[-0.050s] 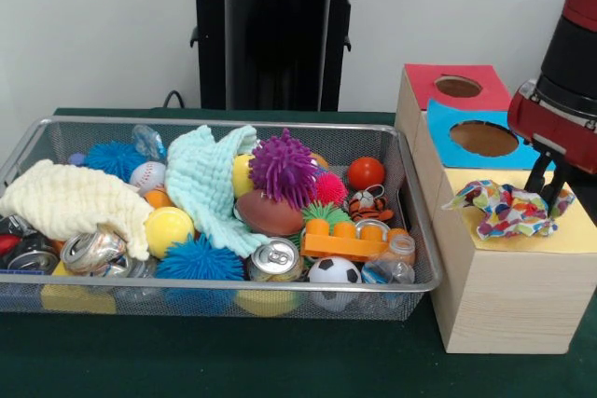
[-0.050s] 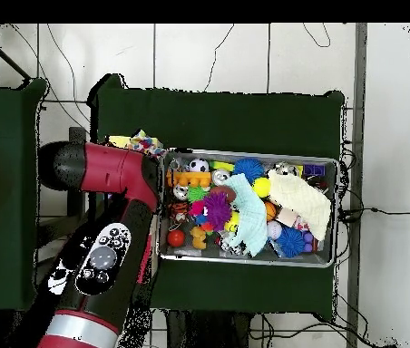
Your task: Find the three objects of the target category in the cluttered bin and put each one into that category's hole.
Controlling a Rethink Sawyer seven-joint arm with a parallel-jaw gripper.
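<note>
A crumpled multicoloured cloth (image 1: 504,209) lies on the yellow top (image 1: 578,232) of the wooden box, covering that section's hole. My gripper (image 1: 550,191) hangs at the cloth's right end, open, with its black fingers (image 1: 539,172) apart and their tips at the fabric. In the overhead view the cloth (image 2: 145,143) shows beside the red arm (image 2: 109,172), which hides the gripper. In the wire bin (image 1: 224,125) lie a cream cloth (image 1: 75,198) at the left and a mint cloth (image 1: 210,179) in the middle, over balls and cans.
The box also has a blue top with a hole (image 1: 483,138) and a red top with a hole (image 1: 458,87). The bin holds a purple spiky ball (image 1: 283,167), a football (image 1: 269,213), a can (image 1: 275,258), a soccer ball (image 1: 333,270) and an orange block (image 1: 354,240).
</note>
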